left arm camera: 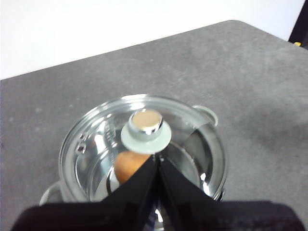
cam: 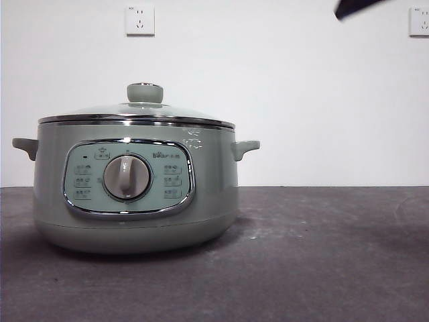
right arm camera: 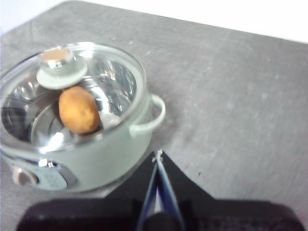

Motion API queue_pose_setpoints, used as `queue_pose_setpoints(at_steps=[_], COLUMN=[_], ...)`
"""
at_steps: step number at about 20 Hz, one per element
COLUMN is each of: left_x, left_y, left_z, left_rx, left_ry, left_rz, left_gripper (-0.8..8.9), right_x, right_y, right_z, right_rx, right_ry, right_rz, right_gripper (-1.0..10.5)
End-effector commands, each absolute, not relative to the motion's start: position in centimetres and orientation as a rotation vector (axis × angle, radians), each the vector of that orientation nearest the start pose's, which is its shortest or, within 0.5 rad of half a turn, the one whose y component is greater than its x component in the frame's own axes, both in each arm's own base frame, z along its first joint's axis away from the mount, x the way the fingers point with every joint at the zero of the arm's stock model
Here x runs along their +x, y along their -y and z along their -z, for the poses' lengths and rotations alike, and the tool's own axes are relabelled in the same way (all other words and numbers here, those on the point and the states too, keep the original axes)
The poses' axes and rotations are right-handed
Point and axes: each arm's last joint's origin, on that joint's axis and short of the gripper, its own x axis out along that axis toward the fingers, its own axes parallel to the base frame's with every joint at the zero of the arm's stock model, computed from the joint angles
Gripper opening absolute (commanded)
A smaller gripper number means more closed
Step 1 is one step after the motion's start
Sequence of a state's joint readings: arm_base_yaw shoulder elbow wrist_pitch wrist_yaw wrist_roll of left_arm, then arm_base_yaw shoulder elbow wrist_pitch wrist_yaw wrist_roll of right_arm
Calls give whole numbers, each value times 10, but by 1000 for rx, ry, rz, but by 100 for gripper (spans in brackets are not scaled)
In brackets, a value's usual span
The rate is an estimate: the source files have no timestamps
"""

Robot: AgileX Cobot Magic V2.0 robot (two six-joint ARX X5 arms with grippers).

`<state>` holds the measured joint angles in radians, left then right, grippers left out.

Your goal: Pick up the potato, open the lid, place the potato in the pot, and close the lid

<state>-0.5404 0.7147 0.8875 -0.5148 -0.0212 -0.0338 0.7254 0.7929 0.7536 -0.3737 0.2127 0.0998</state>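
The pale sage-green pot (cam: 137, 194) stands on the dark table at the left. The glass lid (cam: 137, 111) with its green knob (cam: 145, 92) sits shut on the pot. Through the glass the orange-brown potato (right arm camera: 78, 109) lies inside the pot; it also shows in the left wrist view (left arm camera: 129, 165). My left gripper (left arm camera: 158, 158) is shut and empty, above the pot just short of the knob (left arm camera: 146, 131). My right gripper (right arm camera: 158, 155) is shut and empty, above the table beside the pot's side handle (right arm camera: 150, 120).
A black arm tip (cam: 355, 7) shows at the top right of the front view. Two wall sockets (cam: 139, 20) are on the white wall behind. Grey tabletop (cam: 322, 255) lies right of the pot.
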Motion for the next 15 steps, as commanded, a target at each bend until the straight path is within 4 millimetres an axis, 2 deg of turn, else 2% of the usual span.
queue_pose_setpoints(at_steps=[1, 3, 6, 8, 15], left_x=[118, 115, 113, 113, 115], left_y=[71, 69, 68, 68, 69], left_z=[-319, -293, -265, -263, -260], left_rx=[68, 67, 64, 24, 28], left_ry=[-323, -320, -343, -371, -401], left_rz=[511, 511, 508, 502, 496], left_gripper=[-8, -8, -8, -3, -3], right_x=[122, 117, 116, 117, 117], right_y=[-100, -93, -88, -87, -87], right_z=[-272, -255, -250, -250, -250], right_rx=[-39, -24, 14, 35, 49], right_ry=[-377, -363, -361, -354, -355], right_rz=[-467, -402, -279, -227, -226], right_gripper=[-8, -8, 0, 0, 0])
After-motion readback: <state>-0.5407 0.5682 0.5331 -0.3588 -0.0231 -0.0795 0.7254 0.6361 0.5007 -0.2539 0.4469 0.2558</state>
